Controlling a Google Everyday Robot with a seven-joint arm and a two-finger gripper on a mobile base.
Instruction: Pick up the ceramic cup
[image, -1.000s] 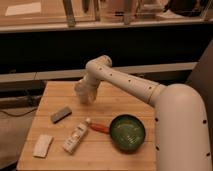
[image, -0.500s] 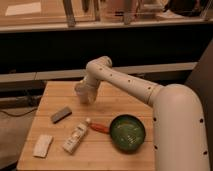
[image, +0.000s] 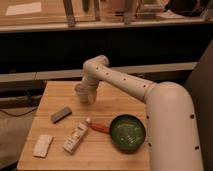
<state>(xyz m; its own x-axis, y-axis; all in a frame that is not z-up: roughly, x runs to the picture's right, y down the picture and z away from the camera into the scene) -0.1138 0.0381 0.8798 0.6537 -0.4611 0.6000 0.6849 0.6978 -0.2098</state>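
Wooden planks make up the surface (image: 115, 102) before you; take the wide green frying pan (image: 128, 133) near its front right as your landmark. Just left of the pan lies the white plastic bottle with a white cap (image: 76, 138), its cap end toward the pan. Further left, by the front edge, is a flat white packet (image: 42, 145). Behind and well left of the pan sits a small grey rectangular block (image: 61, 114). Farther back again, up and left of the pan, stands the small pale beige ceramic cup (image: 79, 91), upright. Your hand (image: 88, 95) is right over it, with the white arm (image: 125, 82) dropping to it from above. You cannot tell whether the hand is spread or pinching the cup. To my judgement the lift turns on this: the cup lies immediately below the hand, with its axis vertical.
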